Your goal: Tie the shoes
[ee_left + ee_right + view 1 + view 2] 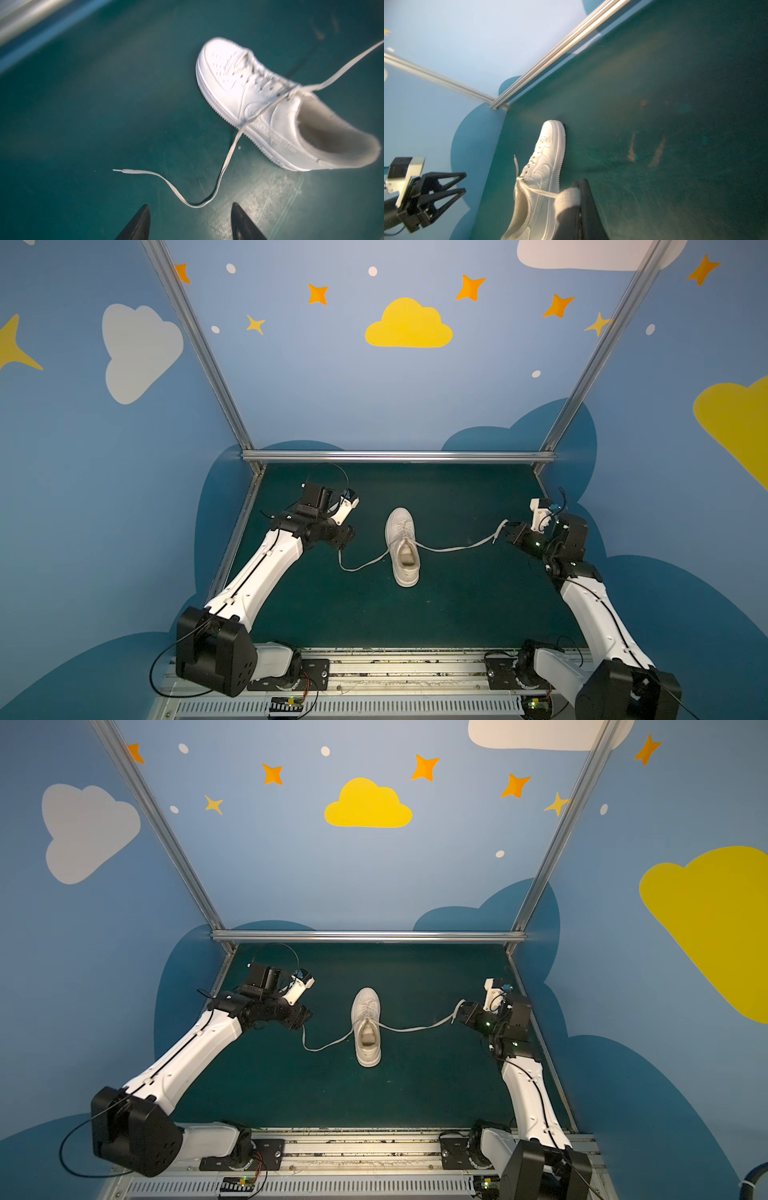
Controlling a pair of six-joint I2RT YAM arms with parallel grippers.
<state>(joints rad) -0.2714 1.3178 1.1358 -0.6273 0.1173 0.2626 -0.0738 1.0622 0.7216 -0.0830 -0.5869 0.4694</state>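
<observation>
Green mat (457, 614) — right pincer (508, 531) pinches lace (457, 548).

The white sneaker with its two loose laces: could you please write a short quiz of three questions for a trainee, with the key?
1. True or false: the left gripper grips a lace.
2. The toe of the sneaker points toward: A the far rail; B the arm bases; C the right arm.
3. Fill in: the right gripper is shut on the right lace; the left lace lies slack on the ___.

Key: 1 false, its jaws stand open and empty. 2 A. 3 table.
</observation>
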